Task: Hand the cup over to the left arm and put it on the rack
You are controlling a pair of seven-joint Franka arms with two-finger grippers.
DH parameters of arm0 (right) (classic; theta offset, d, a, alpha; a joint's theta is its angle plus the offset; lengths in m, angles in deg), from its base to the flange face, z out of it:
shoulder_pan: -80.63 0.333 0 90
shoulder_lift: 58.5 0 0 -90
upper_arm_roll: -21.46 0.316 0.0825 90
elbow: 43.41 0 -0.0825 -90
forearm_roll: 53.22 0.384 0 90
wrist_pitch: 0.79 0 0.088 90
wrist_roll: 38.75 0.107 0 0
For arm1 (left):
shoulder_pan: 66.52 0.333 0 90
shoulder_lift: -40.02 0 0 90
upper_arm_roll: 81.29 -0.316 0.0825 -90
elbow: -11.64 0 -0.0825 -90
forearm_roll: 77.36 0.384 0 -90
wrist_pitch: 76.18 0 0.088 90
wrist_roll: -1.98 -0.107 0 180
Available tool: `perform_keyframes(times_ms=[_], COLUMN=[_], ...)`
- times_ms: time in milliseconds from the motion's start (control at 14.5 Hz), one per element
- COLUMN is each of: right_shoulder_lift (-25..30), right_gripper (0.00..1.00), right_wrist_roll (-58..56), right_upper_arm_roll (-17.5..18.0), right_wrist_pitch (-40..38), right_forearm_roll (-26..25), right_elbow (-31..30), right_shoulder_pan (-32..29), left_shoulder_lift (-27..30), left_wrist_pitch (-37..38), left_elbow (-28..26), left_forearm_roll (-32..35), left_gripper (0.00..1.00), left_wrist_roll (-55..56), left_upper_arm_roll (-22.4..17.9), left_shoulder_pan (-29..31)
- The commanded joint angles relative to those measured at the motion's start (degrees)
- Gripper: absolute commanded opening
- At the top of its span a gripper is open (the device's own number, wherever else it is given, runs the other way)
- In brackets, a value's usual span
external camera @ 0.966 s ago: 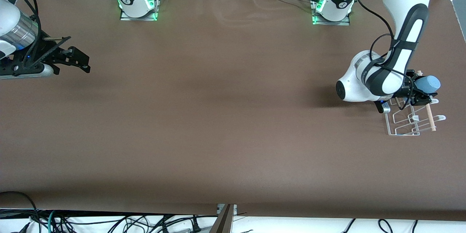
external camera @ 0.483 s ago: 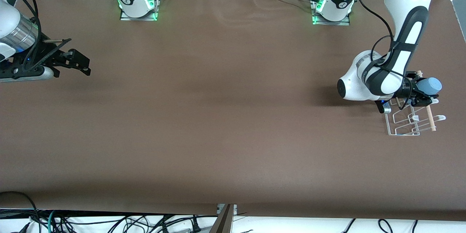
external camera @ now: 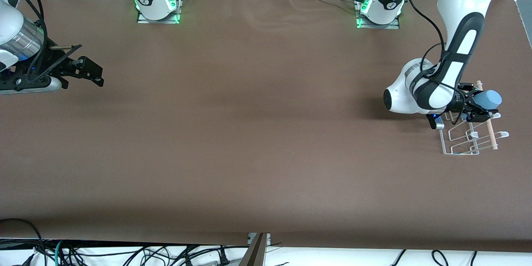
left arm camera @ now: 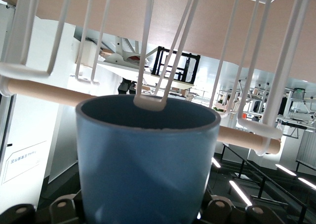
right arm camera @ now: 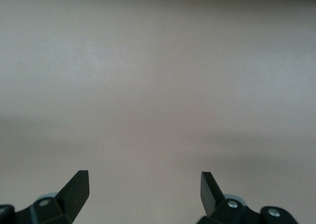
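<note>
My left gripper (external camera: 478, 109) is shut on the light-blue cup (external camera: 488, 99) and holds it upside down over the white wire rack (external camera: 467, 141) at the left arm's end of the table. In the left wrist view the cup (left arm camera: 148, 169) fills the lower middle, its open mouth against a white prong (left arm camera: 148, 101), with the wooden dowel (left arm camera: 44, 92) just past the rim. My right gripper (external camera: 89, 70) is open and empty, over the bare table at the right arm's end; its fingertips (right arm camera: 76, 187) show wide apart in the right wrist view.
The brown table (external camera: 257, 133) stretches between the two arms. The two arm bases (external camera: 156, 2) stand along the edge farthest from the front camera. Cables hang below the edge nearest the front camera.
My left gripper has shifted the cup slightly down toward the rack. The right arm has barely moved.
</note>
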Motion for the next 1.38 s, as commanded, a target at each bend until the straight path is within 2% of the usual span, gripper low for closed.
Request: perform_keyframes(times_ms=[0,69,138,621,828,1172,1310], right_shoulder_lift=[-0.49,-0.49,-0.49,-0.49,-0.49,-0.49,-0.58], right_gripper=[1.0,1.0,1.0,1.0,1.0,1.0,1.0], right_wrist_roll=[-0.34,-0.34,-0.34,-0.34,-0.34,-0.34,-0.34], right_upper_arm_roll=[0.01,-0.08,-0.08,-0.08,-0.08,-0.08,-0.08], right_wrist_pitch=[-1.33,-1.33,-1.33,-1.33,-1.33,-1.33,-1.33], right_forearm_roll=[-0.2,-0.2,-0.2,-0.2,-0.2,-0.2,-0.2], right_elbow=[1.6,1.6,1.6,1.6,1.6,1.6,1.6], right_shoulder_pan=[0.06,0.06,0.06,0.06,0.06,0.06,0.06], left_shoulder_lift=[0.13,0.13,-0.04,-0.05,1.62,6.89,8.65], left_wrist_pitch=[-0.36,-0.36,-0.1,-0.18,0.08,2.1,3.41], left_elbow=[-0.93,-0.93,-1.01,-0.66,-0.14,5.74,8.81], left_forearm_roll=[2.15,2.24,2.67,2.76,1.1,-15.22,-25.04], left_gripper=[0.16,0.67,1.0,1.0,1.0,1.0,1.0], left_wrist_roll=[1.29,1.21,1.21,1.29,1.21,0.94,1.2], left_upper_arm_roll=[0.42,0.42,0.42,0.42,0.86,1.82,3.14], left_shoulder_pan=[0.57,0.57,0.31,0.39,0.39,-0.84,-0.84])
